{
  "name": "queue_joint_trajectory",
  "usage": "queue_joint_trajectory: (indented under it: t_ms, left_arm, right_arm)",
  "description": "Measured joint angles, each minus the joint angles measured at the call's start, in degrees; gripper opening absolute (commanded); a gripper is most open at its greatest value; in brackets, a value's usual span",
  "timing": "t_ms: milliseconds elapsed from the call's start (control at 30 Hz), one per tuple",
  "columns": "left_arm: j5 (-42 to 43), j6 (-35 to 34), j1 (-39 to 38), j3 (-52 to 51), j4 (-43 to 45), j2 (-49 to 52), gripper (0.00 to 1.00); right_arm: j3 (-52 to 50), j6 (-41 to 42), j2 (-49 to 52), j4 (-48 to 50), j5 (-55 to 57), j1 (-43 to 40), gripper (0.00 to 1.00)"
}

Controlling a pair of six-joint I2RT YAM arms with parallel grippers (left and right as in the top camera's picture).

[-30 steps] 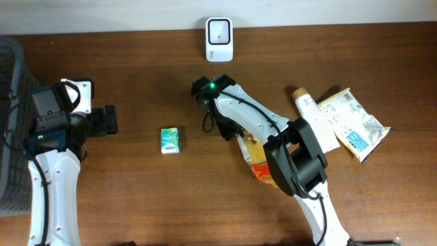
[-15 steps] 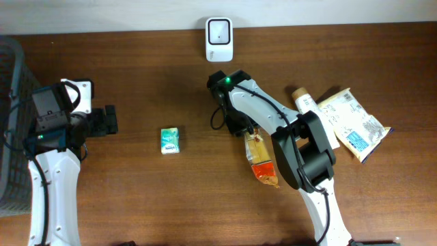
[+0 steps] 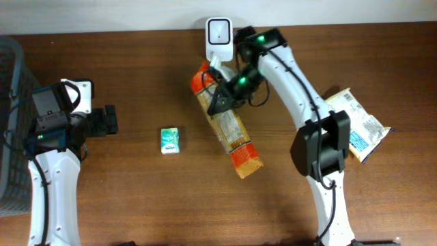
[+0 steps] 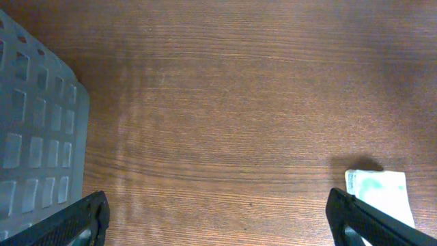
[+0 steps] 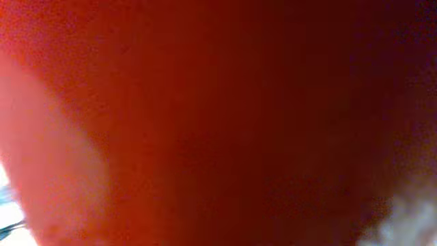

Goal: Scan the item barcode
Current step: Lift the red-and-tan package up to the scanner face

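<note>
Brown wooden surface (image 3: 136,198) fills pretty much the whole overhead view. A grey mesh basket (image 3: 9,68) sits way off to the left of the white scanner (image 3: 218,38), right at the edge.

Next biggest is the long orange and yellow snack bag (image 3: 235,140). The right end effector (image 3: 225,94) is clamped on it near the upper end. The bag lies at a slant, with its top just below and left of the scanner and its bottom trailing away toward the near side. The right wrist cam is only an orange-red blur.

A crinkly white and blue packet (image 3: 362,123) lies well right of the scanner. The left end effector (image 3: 109,121) hovers far left of it, jaws spread wide over bare wood. A little green and white pack (image 3: 170,140) sits down-left of the scanner, apart from the bag.
</note>
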Motion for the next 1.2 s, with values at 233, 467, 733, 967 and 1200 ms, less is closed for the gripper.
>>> queue_joint_trajectory:
  t_ms: [233, 467, 733, 967, 1200]
  left_arm:
    - [-0.02, 0.0, 0.0, 0.0, 0.02, 0.0, 0.99]
    - [0.0, 0.0, 0.0, 0.0, 0.02, 0.0, 0.99]
    - [-0.02, 0.0, 0.0, 0.0, 0.02, 0.0, 0.99]
    - [0.0, 0.0, 0.0, 0.0, 0.02, 0.0, 0.99]
    - [-0.02, 0.0, 0.0, 0.0, 0.04, 0.0, 0.99]
  right_arm:
    - [0.0, -4.15, 0.0, -1.16, -24.81, -5.95, 0.04]
    - [0.0, -0.39, 0.0, -3.39, -31.54, -11.17, 0.04]
    - [0.0, -0.02, 0.0, -3.76, -31.8, -11.54, 0.04]
    - [0.0, -0.02, 0.0, -3.76, -31.8, -11.54, 0.04]
    - [0.24, -0.44, -0.02, 3.48, -18.67, -11.41, 0.04]
